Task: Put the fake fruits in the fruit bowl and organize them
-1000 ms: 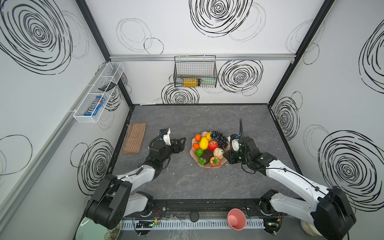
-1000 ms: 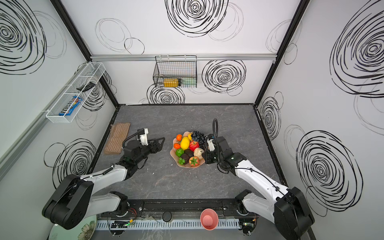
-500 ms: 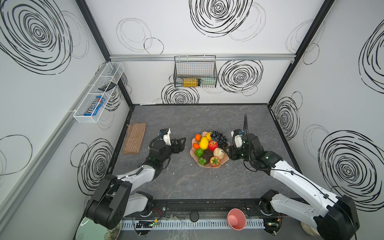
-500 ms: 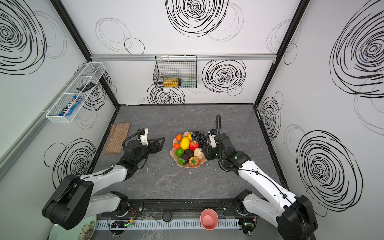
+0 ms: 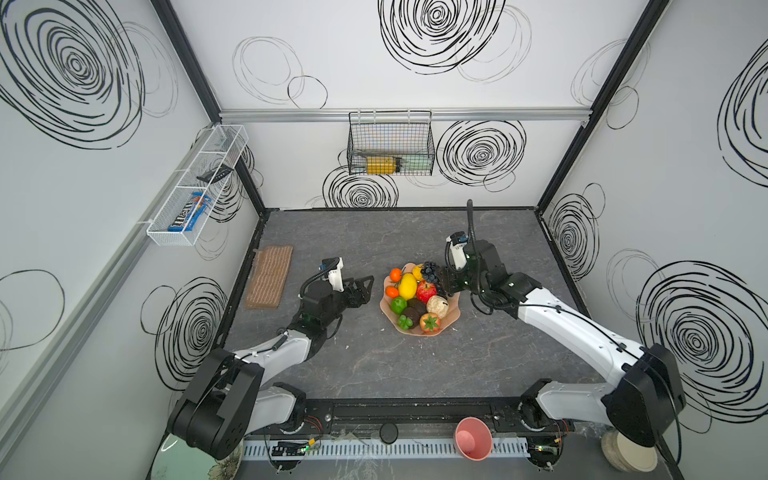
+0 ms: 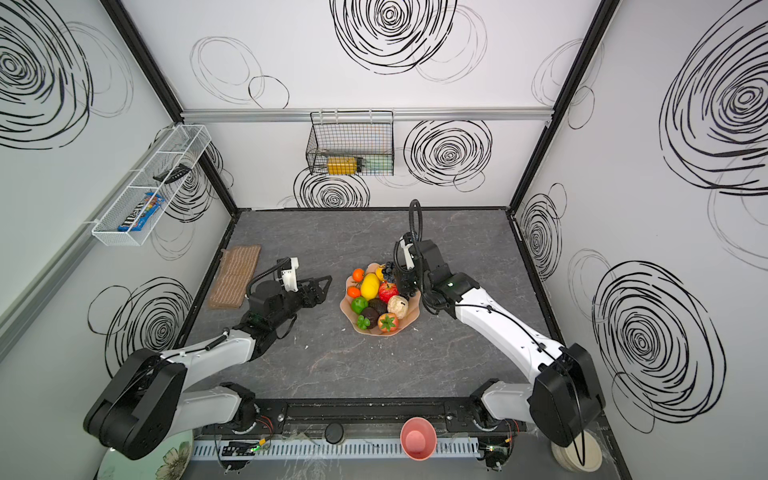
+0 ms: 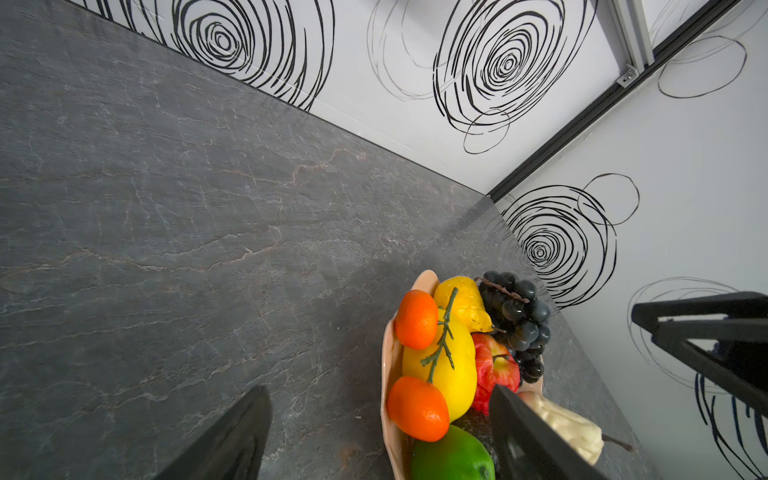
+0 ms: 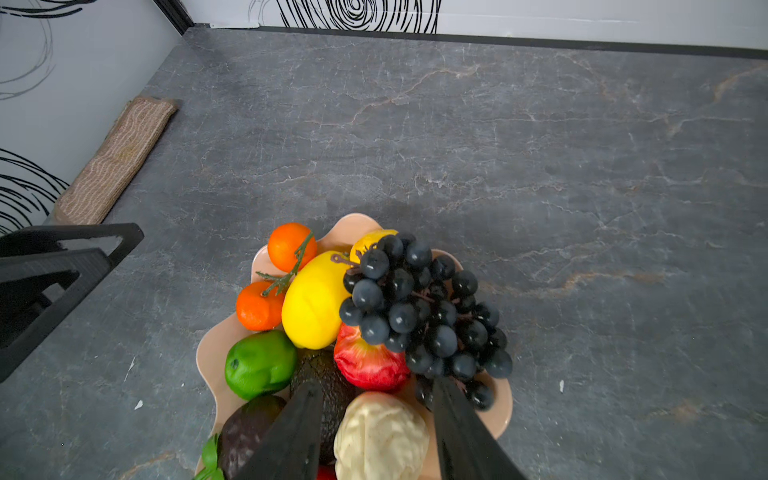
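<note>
The right gripper [image 8: 374,382] hangs over the far-right part of the shallow peach-pink glossy fruit bowl [image 8: 208,353] with the wavy rim. We see its two black fingers parted, one on each side of the knobbly beige plastic pear [image 8: 380,432] and clear of it, with nothing clamped between them. In both top views this gripper [image 5: 442,280] [image 6: 402,286] sits at the bowl's far-right edge, just beside the black plastic grape bunch [image 8: 419,307]. We find every fruit inside the bowl: a large yellow lemon [image 8: 313,303] in the middle, two small oranges [image 8: 286,245] on a green stem to one side of it, a green lime [image 8: 259,361], a red apple [image 8: 368,361] under the grapes, a dark bumpy avocado [image 8: 332,370], and a smaller yellow lemon [image 8: 365,241] behind the grapes. The bowl [image 5: 409,330] stands near the centre of the grey stone-patterned tabletop [image 5: 374,365]. The left gripper [image 5: 365,286] [image 6: 324,286] lies low just left of the bowl, pointing at it without touching, and we see its jaws spread wide and empty.
</note>
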Motion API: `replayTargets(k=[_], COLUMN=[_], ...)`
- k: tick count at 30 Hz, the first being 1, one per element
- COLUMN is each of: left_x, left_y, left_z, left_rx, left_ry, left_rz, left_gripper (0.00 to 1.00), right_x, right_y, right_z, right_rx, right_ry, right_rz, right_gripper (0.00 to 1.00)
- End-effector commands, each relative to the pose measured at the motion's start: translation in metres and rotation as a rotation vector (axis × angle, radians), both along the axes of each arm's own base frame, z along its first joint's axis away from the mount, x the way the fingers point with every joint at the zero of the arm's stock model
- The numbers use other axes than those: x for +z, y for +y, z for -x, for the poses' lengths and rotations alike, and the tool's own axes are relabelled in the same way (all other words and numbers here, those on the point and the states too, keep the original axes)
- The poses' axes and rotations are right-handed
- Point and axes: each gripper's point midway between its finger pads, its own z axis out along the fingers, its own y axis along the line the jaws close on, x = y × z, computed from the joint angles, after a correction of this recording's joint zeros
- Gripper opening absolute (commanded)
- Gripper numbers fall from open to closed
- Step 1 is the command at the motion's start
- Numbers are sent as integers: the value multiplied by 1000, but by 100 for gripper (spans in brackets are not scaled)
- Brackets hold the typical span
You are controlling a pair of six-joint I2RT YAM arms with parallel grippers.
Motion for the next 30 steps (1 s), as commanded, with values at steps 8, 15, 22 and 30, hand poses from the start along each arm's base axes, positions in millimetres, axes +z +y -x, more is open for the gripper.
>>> replayTargets(k=[8,15,22,30], left_x=[26,25,25,24], left_y=[2,3,4,4], left_z=[-6,-6,-7,-7], left_rx=[9,8,9,8], left_ry=[-83,-81,-77,-76], left_rz=[40,46,51,51], left_gripper=[86,86,86,86], right_x=[-9,-18,-41,-42], right_y=[54,61,58,57], right_z=[-35,-59,-67,-64], right_rx=[104,63,32,32], right_ry=[-49,-59,-9,-14], right_rz=[183,315,438,446], right_gripper=[44,38,33,29])
